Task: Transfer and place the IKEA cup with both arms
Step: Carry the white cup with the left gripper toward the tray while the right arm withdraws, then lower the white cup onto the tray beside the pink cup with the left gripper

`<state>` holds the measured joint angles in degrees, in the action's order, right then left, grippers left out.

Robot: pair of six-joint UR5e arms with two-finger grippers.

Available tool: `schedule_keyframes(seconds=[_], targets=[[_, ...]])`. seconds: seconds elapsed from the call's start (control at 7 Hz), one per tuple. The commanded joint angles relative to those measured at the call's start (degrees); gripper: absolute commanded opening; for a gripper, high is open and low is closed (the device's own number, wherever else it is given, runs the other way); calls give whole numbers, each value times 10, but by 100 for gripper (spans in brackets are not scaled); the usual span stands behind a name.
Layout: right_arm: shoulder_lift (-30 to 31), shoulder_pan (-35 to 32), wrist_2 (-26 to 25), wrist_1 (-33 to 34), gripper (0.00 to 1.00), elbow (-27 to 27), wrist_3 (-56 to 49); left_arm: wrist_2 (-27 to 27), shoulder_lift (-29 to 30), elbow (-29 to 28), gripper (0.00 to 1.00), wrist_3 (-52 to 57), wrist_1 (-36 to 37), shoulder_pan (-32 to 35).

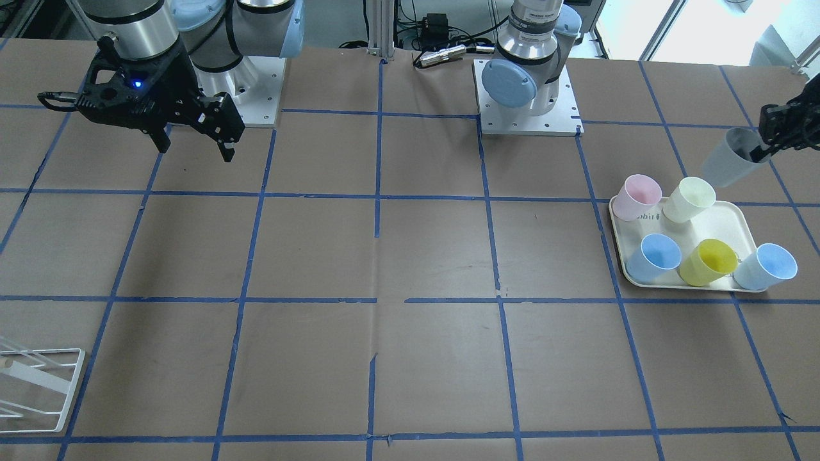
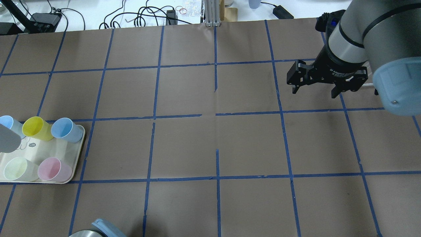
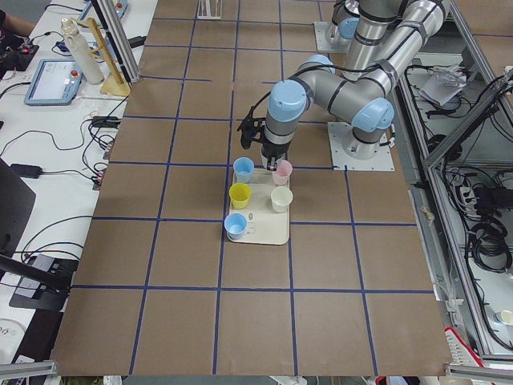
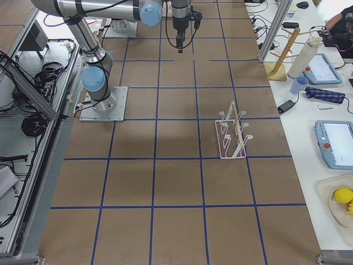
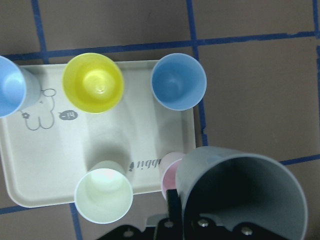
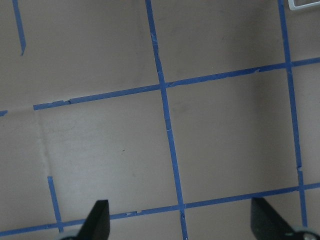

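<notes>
The pale-grey IKEA cup (image 1: 729, 158) hangs tilted in the air just behind the tray, held at its rim by my left gripper (image 1: 762, 148), which is shut on it with one finger inside. In the left wrist view the cup (image 5: 240, 192) fills the lower right, above the tray's corner and over the pink cup (image 5: 169, 170). In the overhead view the cup (image 2: 8, 140) shows at the left edge. My right gripper (image 1: 192, 144) is open and empty, high over the far side of the table; it also shows in the overhead view (image 2: 315, 87).
A cream tray (image 1: 724, 221) holds a pink cup (image 1: 637, 195), a pale cream-yellow cup (image 1: 690, 197), a yellow cup (image 1: 710, 261) and two light-blue cups (image 1: 656, 256) (image 1: 767, 266). A white wire rack (image 1: 32, 384) stands at the table's opposite end.
</notes>
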<state>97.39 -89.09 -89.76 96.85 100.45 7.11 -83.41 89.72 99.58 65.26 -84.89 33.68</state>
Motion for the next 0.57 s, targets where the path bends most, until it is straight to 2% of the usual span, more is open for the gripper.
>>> schedule_keyframes(seconds=[0.0, 0.29, 0.43], targets=[[1, 3, -2, -41, 100, -26, -16, -2, 80, -37, 0, 71, 24, -54], [2, 2, 6, -69, 100, -30, -16, -24, 156, -40, 0, 73, 130, -54], [3, 0, 21, -71, 100, -31, -16, -23, 176, -43, 0, 73, 131, -54]])
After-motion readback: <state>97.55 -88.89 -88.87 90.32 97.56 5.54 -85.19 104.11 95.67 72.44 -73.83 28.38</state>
